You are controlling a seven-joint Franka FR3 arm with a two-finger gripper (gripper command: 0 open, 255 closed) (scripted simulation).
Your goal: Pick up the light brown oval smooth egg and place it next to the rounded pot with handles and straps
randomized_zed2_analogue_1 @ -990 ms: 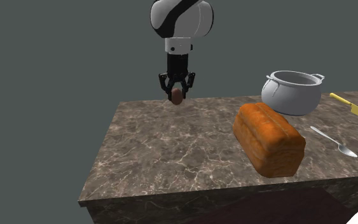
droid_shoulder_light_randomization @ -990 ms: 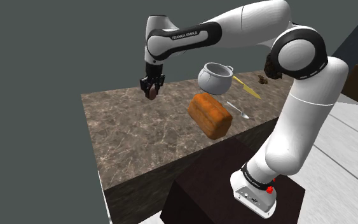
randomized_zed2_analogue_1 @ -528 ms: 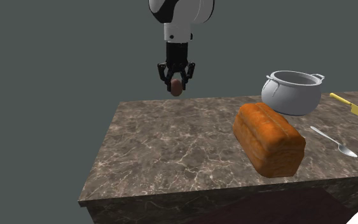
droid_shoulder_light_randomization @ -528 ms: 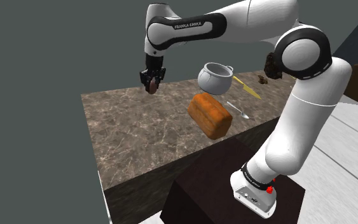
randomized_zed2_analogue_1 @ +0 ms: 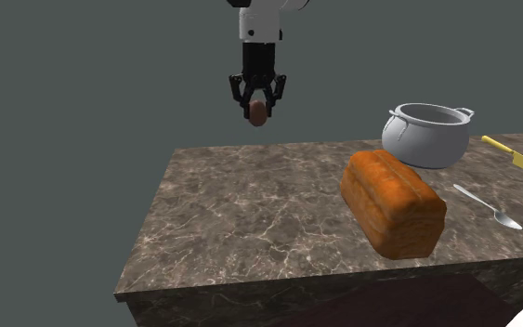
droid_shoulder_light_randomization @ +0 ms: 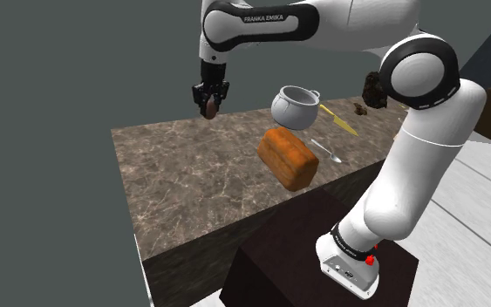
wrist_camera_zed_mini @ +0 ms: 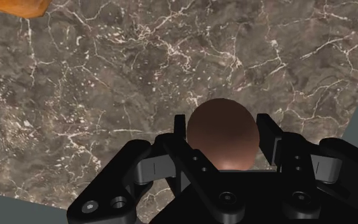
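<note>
Egg (wrist_camera_zed_mini: 222, 137) is clear of the desk (randomized_zed2_analogue_1: 250, 223), pinched between the black fingers of the tool (randomized_zed2_analogue_1: 258, 104), hanging high above the desk's far edge and well apart from the grey pot (randomized_zed2_analogue_1: 426, 135). That reads as the carry step. Next up: sweep across toward the pot, pass the orange loaf (randomized_zed2_analogue_1: 394, 202), then lower it gently down beside the pot.

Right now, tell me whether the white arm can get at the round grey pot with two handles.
Probably yes. The jaws hold the brown oval egg high above the marble counter, and open air separates them from the round grey pot. The orange bread loaf lies low, off that path.
</note>
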